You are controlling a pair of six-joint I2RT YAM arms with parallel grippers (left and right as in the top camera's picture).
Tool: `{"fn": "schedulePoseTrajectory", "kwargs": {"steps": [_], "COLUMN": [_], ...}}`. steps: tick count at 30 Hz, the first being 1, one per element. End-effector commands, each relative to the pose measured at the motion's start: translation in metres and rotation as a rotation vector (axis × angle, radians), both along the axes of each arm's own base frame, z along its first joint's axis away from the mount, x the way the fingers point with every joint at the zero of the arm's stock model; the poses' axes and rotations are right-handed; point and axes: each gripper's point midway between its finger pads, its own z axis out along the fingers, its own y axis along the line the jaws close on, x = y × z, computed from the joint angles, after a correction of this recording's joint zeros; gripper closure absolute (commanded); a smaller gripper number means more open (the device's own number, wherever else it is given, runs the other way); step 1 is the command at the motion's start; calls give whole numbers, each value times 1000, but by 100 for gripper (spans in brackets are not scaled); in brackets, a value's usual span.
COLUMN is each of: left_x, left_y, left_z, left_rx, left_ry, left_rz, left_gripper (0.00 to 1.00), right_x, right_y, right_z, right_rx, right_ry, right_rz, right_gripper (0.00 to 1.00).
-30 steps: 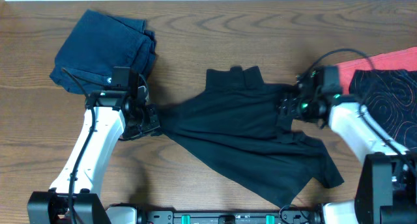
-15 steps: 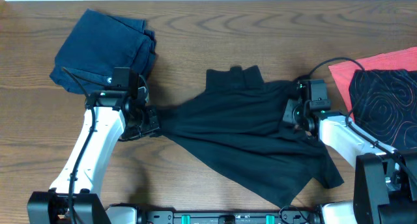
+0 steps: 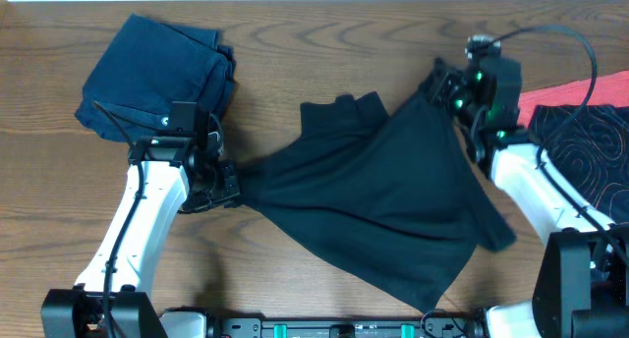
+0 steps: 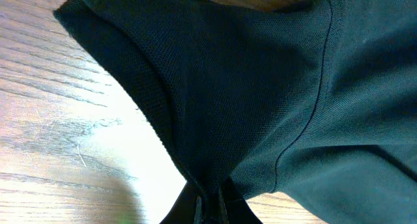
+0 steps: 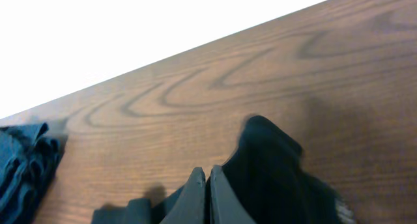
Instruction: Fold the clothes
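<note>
Black T-shirt (image 3: 383,210) is mid-table, stretched on a diagonal between both grippers. Most of it lies on the wood, and its near corner reaches almost to the near table edge.

Left gripper (image 3: 224,179) is low, at the shirt's left tip. On the left wrist cam the fingers are closed together with black knit (image 4: 247,87) pinched between them at the gripper (image 4: 210,201). A curved seam runs across the cloth just above the pinch.

Right gripper (image 3: 444,85) is at the far right of the shirt, and the fabric rises to it in a taut sheet. On the right wrist cam the fingers are pressed together at the gripper (image 5: 208,185), with a lump of black shirt (image 5: 267,155) bulging just right of them. I read that as clamped on the shirt's edge, but the pinch point itself is below frame.

The shirt's far edge is bunched into small folds left of the right gripper.

The blue garment (image 3: 157,68) is folded at the far left of the table (image 3: 324,43), just beyond the left arm (image 3: 147,220), apart from the shirt. It also shows at the left edge of the right wrist cam (image 5: 23,165).

The red cloth (image 3: 580,90) is at the right edge, with the black patterned garment (image 3: 590,151) lying on it.
</note>
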Motion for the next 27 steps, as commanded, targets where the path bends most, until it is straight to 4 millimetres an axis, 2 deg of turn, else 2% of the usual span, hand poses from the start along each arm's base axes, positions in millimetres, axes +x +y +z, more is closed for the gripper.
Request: {"fn": "schedulePoseTrajectory", "kwargs": {"steps": [1, 3, 6, 9, 11, 15, 19, 25, 27], "left_x": [7, 7, 7, 7, 7, 9, 12, 13, 13], "left_y": [4, 4, 4, 4, 4, 4, 3, 3, 3], "left_z": [7, 7, 7, 7, 7, 7, 8, 8, 8], "left_rx": [20, 20, 20, 20, 20, 19, 15, 15, 12], "left_ry": [-31, -32, -32, -32, -32, -42, -53, -58, -58], "left_rz": [-9, -9, -9, -9, -9, -9, -10, -9, -10], "left_gripper": [94, 94, 94, 94, 94, 94, 94, 94, 94], "right_x": [4, -2, -25, -63, -90, -115, -121, -114, -112], "right_y": [-1, -12, -31, -44, -48, -42, -48, -28, -27], "right_z": [2, -6, -32, -62, -78, -98, -133, -186, -200], "right_rx": [-22, -36, -30, -7, -20, -80, -207, -319, -338], "right_ry": [39, 97, 259, 463, 582, 661, 661, 564, 571], "right_rz": [32, 29, 18, 19, 43, 100, 61, 171, 177], "right_gripper": [70, 41, 33, 33, 36, 38, 36, 36, 40]}}
